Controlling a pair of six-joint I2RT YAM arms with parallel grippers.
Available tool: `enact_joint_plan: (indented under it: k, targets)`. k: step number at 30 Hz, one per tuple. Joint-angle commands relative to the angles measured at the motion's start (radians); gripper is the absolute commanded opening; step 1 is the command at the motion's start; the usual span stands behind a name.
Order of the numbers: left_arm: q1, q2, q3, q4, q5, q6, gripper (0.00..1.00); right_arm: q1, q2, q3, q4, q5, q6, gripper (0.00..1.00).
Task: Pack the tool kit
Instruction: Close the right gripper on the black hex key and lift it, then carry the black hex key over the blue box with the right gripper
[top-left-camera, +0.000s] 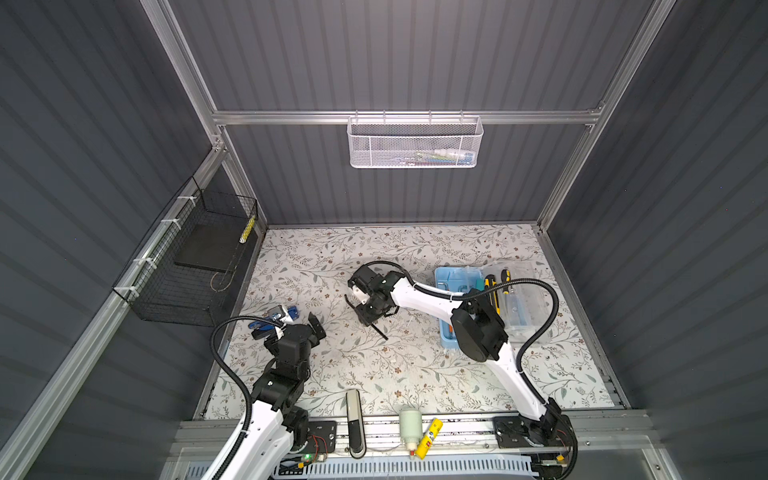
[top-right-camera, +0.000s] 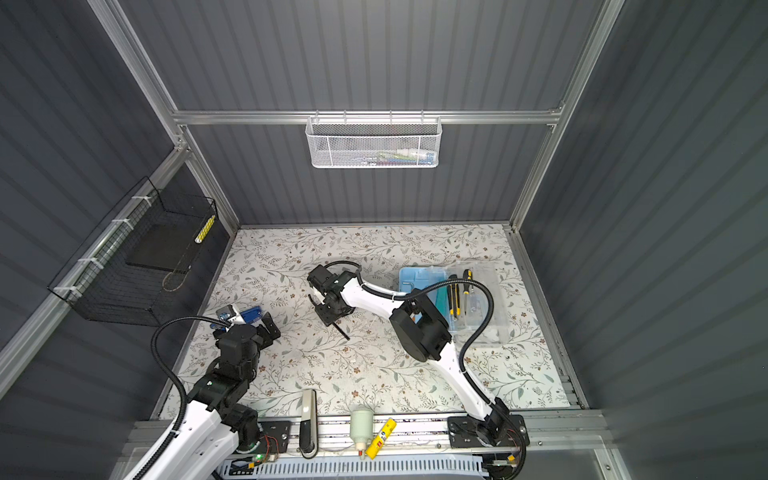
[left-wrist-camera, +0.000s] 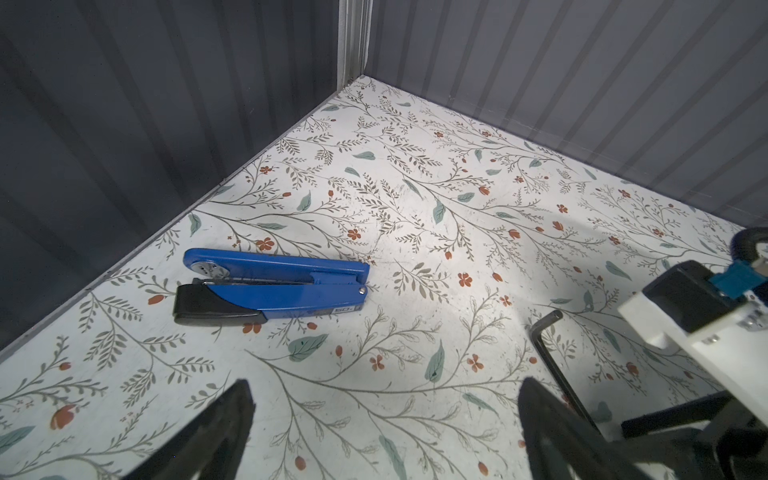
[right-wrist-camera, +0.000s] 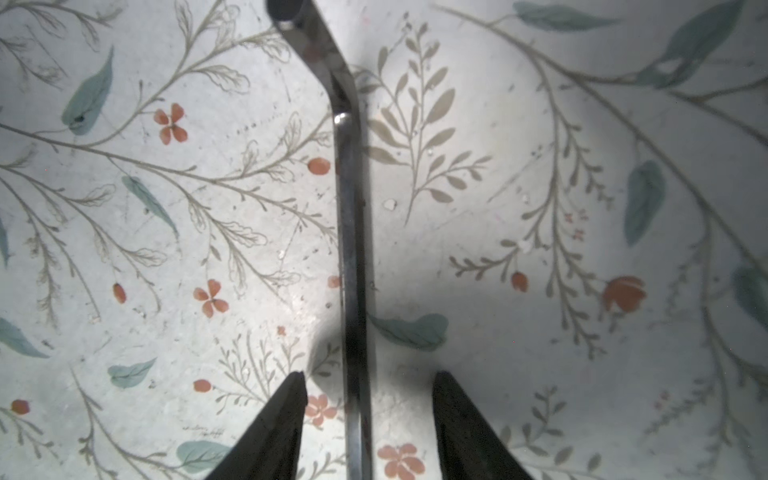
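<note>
The tool kit (top-left-camera: 445, 277) (top-right-camera: 411, 277) is a light-blue box standing open at the right of the floral table, its clear lid (top-left-camera: 525, 303) folded back. Yellow-and-black screwdrivers (top-left-camera: 493, 286) lie in it. A dark metal hex key (right-wrist-camera: 351, 228) (top-left-camera: 380, 330) (left-wrist-camera: 544, 345) lies flat mid-table. My right gripper (right-wrist-camera: 368, 378) (top-left-camera: 369, 311) (top-right-camera: 329, 313) hangs low over the key, open, one finger on each side of the shaft with a gap on both. My left gripper (left-wrist-camera: 384, 386) (top-left-camera: 318, 326) stands wide open and empty above bare table near a blue stapler (left-wrist-camera: 274, 286) (top-left-camera: 291, 311).
A white mesh basket (top-left-camera: 415, 143) hangs on the back wall and a black wire basket (top-left-camera: 195, 266) on the left wall. On the front rail lie a grey-and-black device (top-left-camera: 354, 419), a white bottle (top-left-camera: 410, 426) and a yellow tube (top-left-camera: 430, 436).
</note>
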Motion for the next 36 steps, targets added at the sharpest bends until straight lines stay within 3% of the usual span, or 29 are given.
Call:
enact_joint_plan:
  k: [1,8,11,14,18,31,36]
  targets:
    - [0.008,-0.005,0.003,0.008,-0.005,0.011,0.99,0.009,0.061,0.022,-0.063,0.058,0.004,0.49]
    - [0.007,-0.011,0.001,0.002,-0.011,0.005,0.99,0.023,0.106,0.064,-0.091,0.106,0.077,0.37]
    - [0.007,-0.018,-0.002,0.002,-0.009,0.005,0.99,0.026,0.112,0.076,-0.089,0.1,0.091,0.33]
    - [0.008,-0.022,-0.004,0.004,-0.005,0.009,0.99,0.026,0.112,0.071,-0.074,0.093,0.101,0.22]
    - [0.007,-0.018,-0.002,0.005,-0.005,0.009,0.99,0.026,0.102,0.054,-0.054,0.075,0.112,0.17]
    - [0.008,-0.012,-0.001,0.008,-0.001,0.012,0.99,0.02,-0.112,-0.126,0.093,0.078,0.181,0.0]
    - [0.007,-0.011,-0.001,0.01,0.0,0.012,0.99,0.01,-0.204,-0.217,0.138,0.103,0.209,0.0]
